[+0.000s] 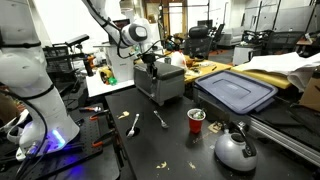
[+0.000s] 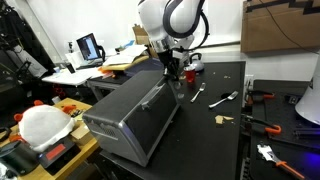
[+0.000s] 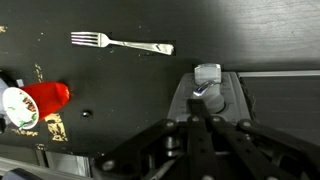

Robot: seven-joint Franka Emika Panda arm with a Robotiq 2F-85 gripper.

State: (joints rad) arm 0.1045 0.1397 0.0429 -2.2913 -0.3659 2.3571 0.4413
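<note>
The cup (image 3: 45, 97) stands at the left, its contents visible. A fork (image 3: 120, 43) lies nearby on the table (image 3: 260, 30). The gripper (image 3: 203, 95), jaws together, has its tips at the toaster (image 3: 240, 98) oven knob, seemingly touching it. The next move calls for a steady turn of the knob.

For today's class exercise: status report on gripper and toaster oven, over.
Gripper shut, tips at the knob of the toaster oven. Fork and red cup lie apart, nothing blocking.

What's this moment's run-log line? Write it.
gripper: shut | at: grey plastic knob of boxy silver metal toaster oven | nearby: silver metal fork, red plastic cup
</note>
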